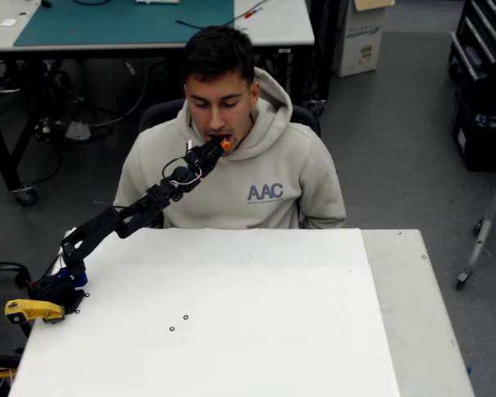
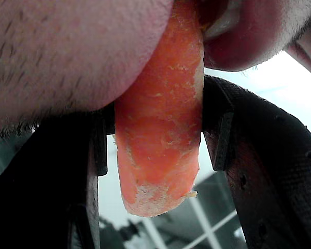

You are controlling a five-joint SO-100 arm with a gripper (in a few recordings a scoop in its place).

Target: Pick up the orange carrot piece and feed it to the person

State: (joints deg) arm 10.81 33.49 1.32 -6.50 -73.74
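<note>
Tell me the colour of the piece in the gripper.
Orange carrot, clearest in the wrist view.

text: "aac" | on: person (image 1: 231, 157) hoodie chest | box lettering top right: unreadable

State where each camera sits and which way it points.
Overhead view: mounted high above the white table, looking down on the seated person and the black arm, whose claw is at the mouth.
Wrist view: rides on the claw, looking along its fingers at the mouth.
Shared: the carrot piece, clamped, at the lips.
</note>
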